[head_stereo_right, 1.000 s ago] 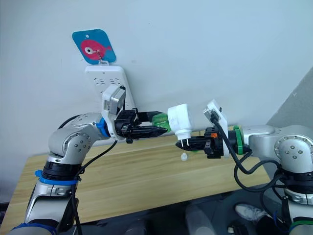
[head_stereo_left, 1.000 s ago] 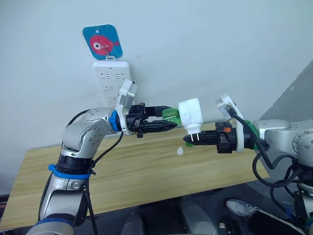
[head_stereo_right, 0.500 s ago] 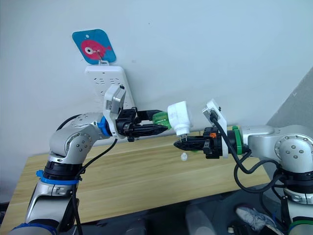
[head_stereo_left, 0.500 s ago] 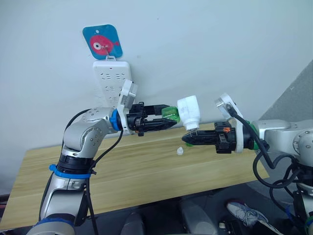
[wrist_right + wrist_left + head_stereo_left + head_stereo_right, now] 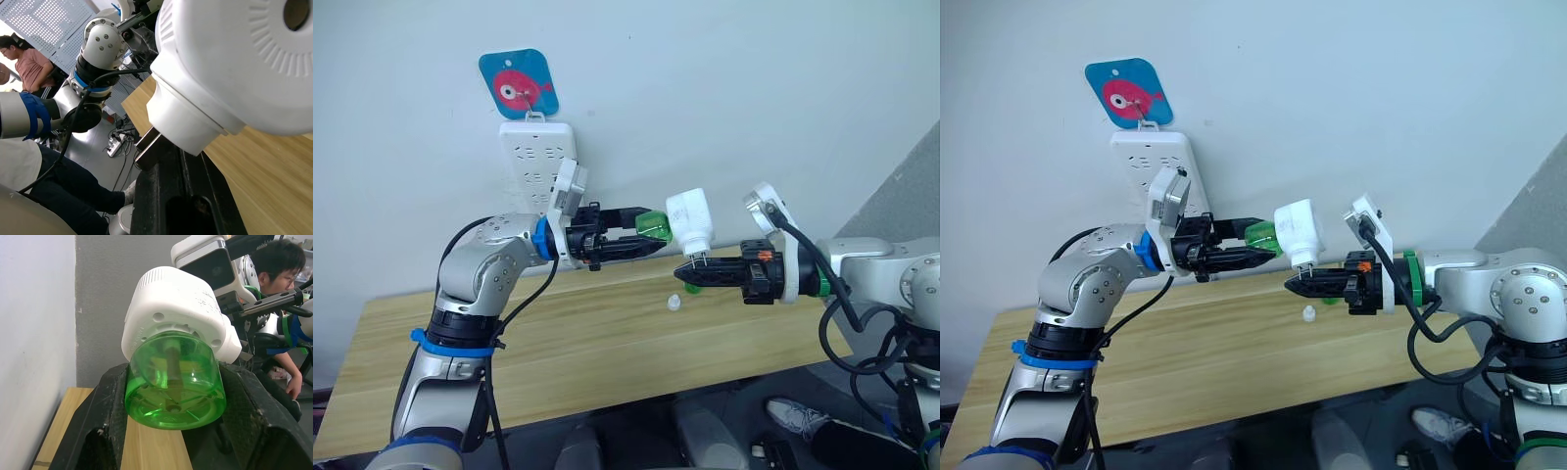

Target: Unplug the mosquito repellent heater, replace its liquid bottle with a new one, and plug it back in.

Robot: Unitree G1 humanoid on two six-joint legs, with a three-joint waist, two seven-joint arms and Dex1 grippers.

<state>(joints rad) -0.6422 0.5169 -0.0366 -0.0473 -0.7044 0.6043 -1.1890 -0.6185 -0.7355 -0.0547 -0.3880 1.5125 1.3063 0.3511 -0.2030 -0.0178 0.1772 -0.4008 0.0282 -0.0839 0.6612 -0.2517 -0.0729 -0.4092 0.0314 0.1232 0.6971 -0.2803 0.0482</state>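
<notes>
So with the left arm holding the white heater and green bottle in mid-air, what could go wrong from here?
1. The right gripper only touches the plug prongs of the small white rounded plastic heater; a twist could lever it loose.
2. The translucent green bottle in the left gripper might cross-thread or slip.
3. The tiny white dome cap on the wooden table could get knocked off.

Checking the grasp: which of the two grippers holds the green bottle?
The left gripper: its fingers clamp the green bottle, while the right gripper only touches the white heater's prongs.
</notes>
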